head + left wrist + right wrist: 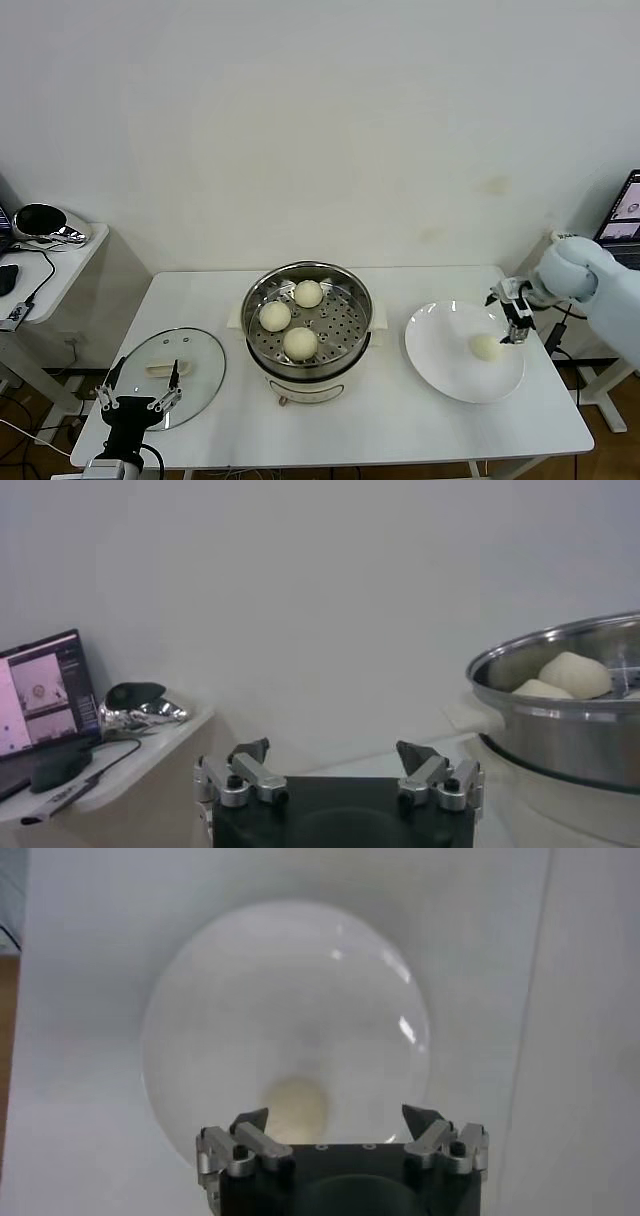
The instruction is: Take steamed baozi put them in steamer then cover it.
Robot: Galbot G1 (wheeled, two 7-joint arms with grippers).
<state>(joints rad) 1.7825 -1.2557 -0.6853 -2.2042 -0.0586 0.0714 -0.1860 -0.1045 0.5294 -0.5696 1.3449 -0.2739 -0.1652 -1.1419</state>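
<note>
- My right gripper [511,318]: jaws wide apart, holding nothing, poised over the far right side of the plate [440,365].
- Last bun [485,347]: alone on the plate, just below and slightly inward of my right gripper. In the right wrist view it shows between the fingertips [252,1120], a little toward one of them. It is round, so no long axis to line up with.
- Nearer arm: the right, by far; I judge the bun is its to take.
- Steamer [352,348]: centre of the table, uncovered, three buns [299,342] on its perforated tray, room left for a fourth.
- Lid [195,352]: flat on the table left of the steamer, apart from it, handle up.
- My left gripper [139,402]: parked at the near edge of the lid, jaws open, empty.
</note>
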